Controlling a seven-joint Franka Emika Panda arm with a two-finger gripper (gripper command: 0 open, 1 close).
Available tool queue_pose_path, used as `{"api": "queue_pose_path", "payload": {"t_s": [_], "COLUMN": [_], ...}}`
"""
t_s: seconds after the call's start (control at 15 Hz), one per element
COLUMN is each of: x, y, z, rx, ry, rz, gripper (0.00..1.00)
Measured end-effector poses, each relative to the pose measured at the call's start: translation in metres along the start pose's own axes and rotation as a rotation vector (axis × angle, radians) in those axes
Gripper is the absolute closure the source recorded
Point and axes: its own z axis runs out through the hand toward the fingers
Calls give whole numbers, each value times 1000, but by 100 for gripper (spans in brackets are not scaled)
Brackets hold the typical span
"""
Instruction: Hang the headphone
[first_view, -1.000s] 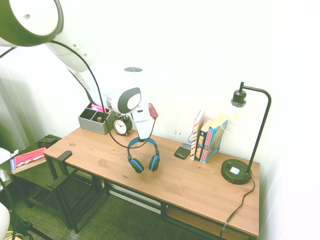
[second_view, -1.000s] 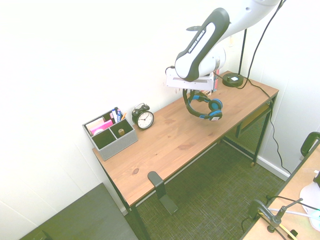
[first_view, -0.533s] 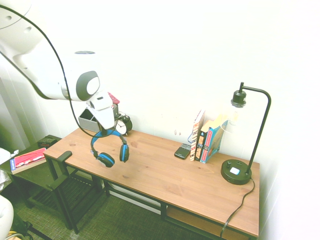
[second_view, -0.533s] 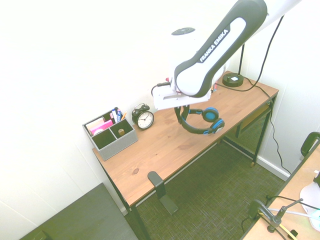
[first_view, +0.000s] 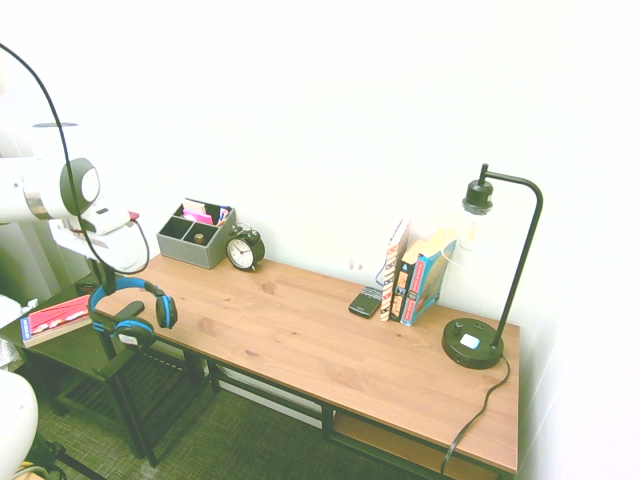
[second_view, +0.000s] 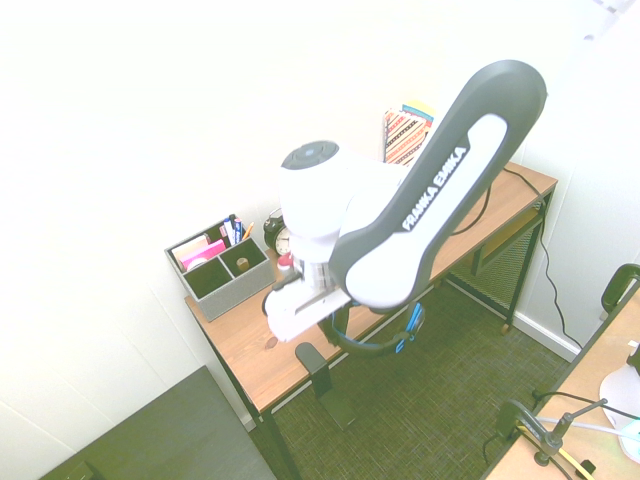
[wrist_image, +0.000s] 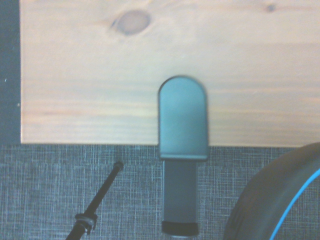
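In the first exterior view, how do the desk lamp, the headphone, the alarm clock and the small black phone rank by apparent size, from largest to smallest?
1. Desk lamp
2. Headphone, though it hangs nearer the camera, which may enlarge it
3. Alarm clock
4. Black phone, close to the clock in apparent size, so these two are uncertain

White arm (second_view: 400, 230) — dark grey panel, "FRANKA EMIKA" lettering.

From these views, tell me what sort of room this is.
Most likely a home study or office corner: a wooden desk against a plain wall, carrying a lamp, a few books, an alarm clock and a pen organizer.
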Motion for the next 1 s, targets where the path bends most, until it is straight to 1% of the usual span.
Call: {"api": "queue_pose_path", "payload": {"t_s": [0.27, 0.47, 0.6, 0.87, 0.93, 1.0], "x": [-46, -75, -82, -68, -65, -64], "y": [-8, -18, -27, -41, -39, -38], "z": [72, 112, 126, 160, 169, 177], "rx": [-64, -96, -102, -92, -96, -96], "ry": [-1, -11, 0, 40, 46, 48], "rz": [-72, -106, -120, -107, -102, -95], "gripper": [100, 100, 100, 100, 0, 0]}}
